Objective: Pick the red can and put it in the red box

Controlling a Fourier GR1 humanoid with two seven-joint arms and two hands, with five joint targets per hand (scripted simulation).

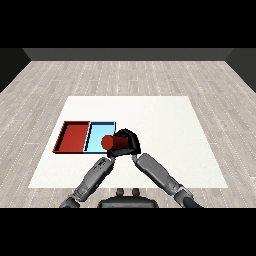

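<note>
— What's on the bench [165, 120]?
— I count one red can [113, 143], two trays. My right hand [131, 141] curls round the can, tipped sideways over the light blue tray [96, 134]; the red tray [72, 136] touches that one's left side.
— Left hand [111, 154]?
— Under the can; fingers unclear.

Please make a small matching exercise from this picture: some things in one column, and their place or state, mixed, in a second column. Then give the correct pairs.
Things:
1. red can
2. red tray
3. light blue tray
4. right hand

Places or states:
A. leftmost on the table
B. curled round the can
C. between the red tray and the can
D. held on its side

Pairs: 1-D, 2-A, 3-C, 4-B
</note>
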